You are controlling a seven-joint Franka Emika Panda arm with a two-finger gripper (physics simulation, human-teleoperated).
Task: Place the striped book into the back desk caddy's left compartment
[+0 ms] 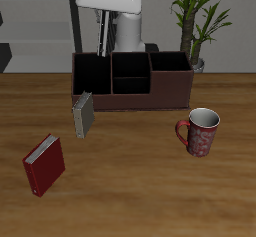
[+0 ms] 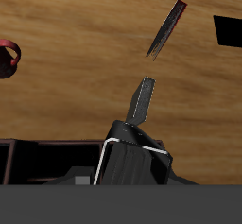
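The striped book [image 1: 102, 31] hangs upright from my gripper [image 1: 103, 11], which is shut on its upper end. It is dark with pale lengthwise stripes. Its lower end is just above the rim of the back desk caddy [image 1: 150, 99], over the tall black end compartment [image 1: 90, 73]. In the wrist view the book [image 2: 137, 160] shows end-on as a dark block with pale edges, with the caddy [image 2: 38, 157] beside it. My fingers are partly hidden in that view.
A grey-beige book [image 1: 83, 114] stands just in front of the caddy's end; it also shows in the wrist view [image 2: 142, 100]. A red book [image 1: 45, 164] lies nearer the table's front edge. A red patterned mug [image 1: 201, 131] stands in front of the caddy's other end.
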